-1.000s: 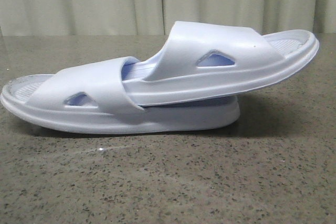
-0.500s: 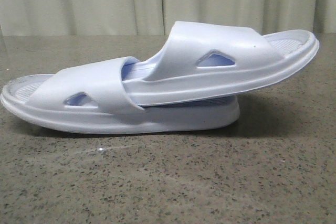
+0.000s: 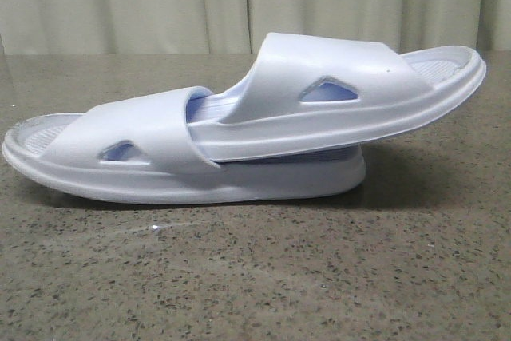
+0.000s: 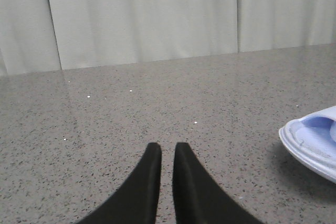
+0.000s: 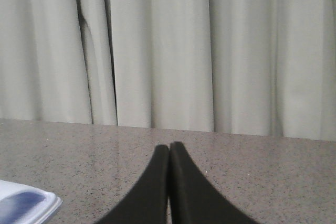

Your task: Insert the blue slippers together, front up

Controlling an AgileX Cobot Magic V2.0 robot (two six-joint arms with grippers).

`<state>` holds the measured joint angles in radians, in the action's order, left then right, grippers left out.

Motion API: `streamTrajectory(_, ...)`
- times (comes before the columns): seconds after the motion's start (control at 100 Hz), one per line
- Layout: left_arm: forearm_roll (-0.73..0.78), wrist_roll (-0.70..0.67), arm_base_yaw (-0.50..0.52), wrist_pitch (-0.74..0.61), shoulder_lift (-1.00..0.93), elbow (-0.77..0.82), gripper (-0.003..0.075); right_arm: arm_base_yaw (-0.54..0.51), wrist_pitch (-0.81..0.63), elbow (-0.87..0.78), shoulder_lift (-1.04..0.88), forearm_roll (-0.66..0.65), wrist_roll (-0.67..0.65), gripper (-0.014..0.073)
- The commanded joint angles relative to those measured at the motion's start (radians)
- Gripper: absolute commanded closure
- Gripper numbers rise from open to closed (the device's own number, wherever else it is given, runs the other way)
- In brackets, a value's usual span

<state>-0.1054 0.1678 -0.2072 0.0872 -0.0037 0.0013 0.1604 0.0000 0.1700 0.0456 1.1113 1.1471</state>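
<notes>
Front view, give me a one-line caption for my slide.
Two pale blue slippers nested on the speckled table, one tucked under the other's strap.

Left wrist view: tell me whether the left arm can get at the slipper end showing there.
Probably yes. Only bare speckled tabletop lies between the left gripper and the pale blue slipper end, which sits off to one side. The fingers look nearly shut and hold nothing, so they would need to open first.

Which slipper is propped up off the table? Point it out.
The right-hand slipper: its heel is tucked under the left slipper's strap, its toe raised; the left one lies flat.
</notes>
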Motion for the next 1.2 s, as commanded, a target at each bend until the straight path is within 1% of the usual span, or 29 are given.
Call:
streamTrajectory(0.0,0.002,-0.012,0.017,-0.078,-0.031,0.01,0.0704,-0.003,-0.038,0.027,0.008,-0.007,0.014,0.0701)
streamTrajectory(0.24,0.0,-0.012,0.071,-0.087,-0.031,0.01,0.0704,-0.003,-0.038,0.027,0.008,-0.007,0.014,0.0701)
streamTrajectory(1.19,0.0,-0.012,0.071,-0.087,-0.031,0.01,0.0704,-0.003,-0.038,0.027,0.008,-0.007,0.014,0.0701)
